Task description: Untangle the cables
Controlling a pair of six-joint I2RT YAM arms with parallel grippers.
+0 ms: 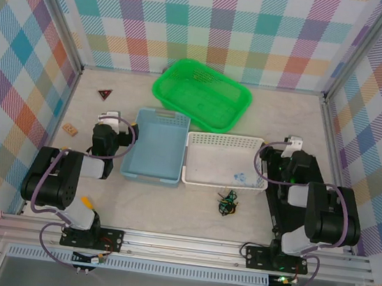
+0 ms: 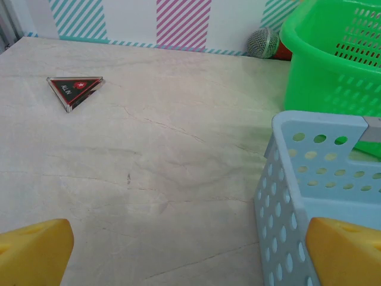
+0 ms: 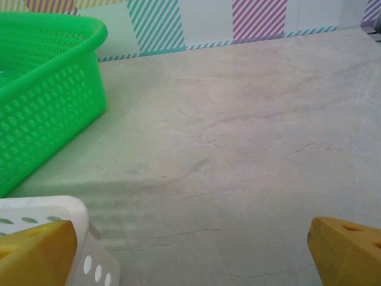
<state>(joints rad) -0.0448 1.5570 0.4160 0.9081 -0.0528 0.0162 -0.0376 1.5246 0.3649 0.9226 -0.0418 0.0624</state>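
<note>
Since the cables [image 1: 226, 204] sit as one small dark knot on the table [image 1: 168, 210], nothing of the untangling looks done. The clump lies just in front of the white basket's [image 1: 226, 140] near rim, between the two arm bases but nearer the right one. Strands read dark green and black with a bit of tan, too small to trace which wire crosses which. No wire is laid out alone, and none is seen in a basket. A few pale specks lie inside the white basket, too small to name.

Blue basket [image 1: 132, 142] stands just beside the white one on its left; whether they touch cannot be told. Green basket [image 1: 201, 95] sits behind both, set askew.

Left fingers [image 2: 33, 250] are spread wide and hold nothing. They are over bare table left of the blue basket, facing a dark triangle [image 2: 74, 90] and a microphone [image 2: 265, 43] by the far wall. Right fingers [image 3: 348, 250] are likewise wide apart and empty, by the right end of the white basket, well apart from the clump.

Judgement: the task is at the very start. All is left to do: reach the knot, grip a strand, draw the wires free one by one. A small tan block [image 1: 71, 128] near the left wall plays no part.
</note>
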